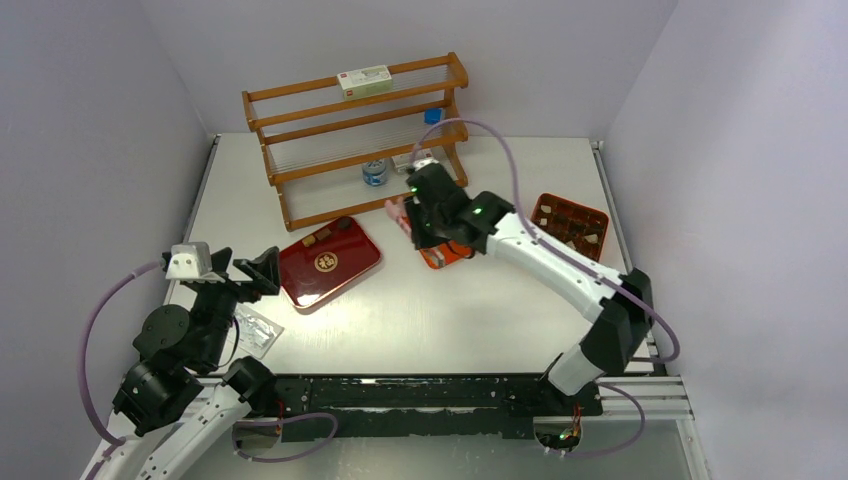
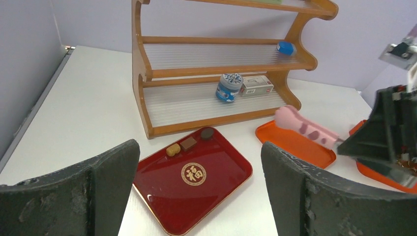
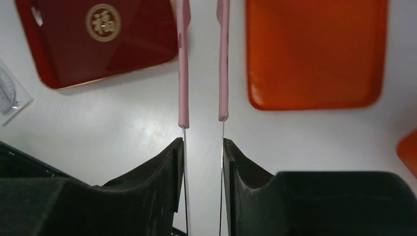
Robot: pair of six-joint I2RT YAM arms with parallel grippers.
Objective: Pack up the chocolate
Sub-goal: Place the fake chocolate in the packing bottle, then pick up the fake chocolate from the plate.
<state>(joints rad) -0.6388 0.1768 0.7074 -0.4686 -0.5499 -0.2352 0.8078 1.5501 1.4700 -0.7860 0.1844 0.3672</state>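
Note:
Three pieces of chocolate [image 2: 188,143], tan, brown and dark, lie along the far edge of the dark red tray [image 2: 196,201] with the gold emblem. More chocolate sits in the compartments of an orange box [image 1: 570,222] at the right. My right gripper [image 3: 203,147] is shut on the pink tongs [image 3: 183,73]. The tongs' two arms stand apart, above the white table between the red tray [image 3: 98,54] and an orange lid [image 3: 314,54]. Their tips are out of that view. My left gripper [image 2: 199,152] hangs wide open and holds nothing, just left of the red tray [image 1: 328,263].
A wooden three-shelf rack [image 1: 360,130] stands at the back with a small box, a blue cap, a jar and a carton on it. The orange lid [image 1: 445,255] lies under the right arm. A clear plastic packet [image 1: 255,330] lies by the left arm.

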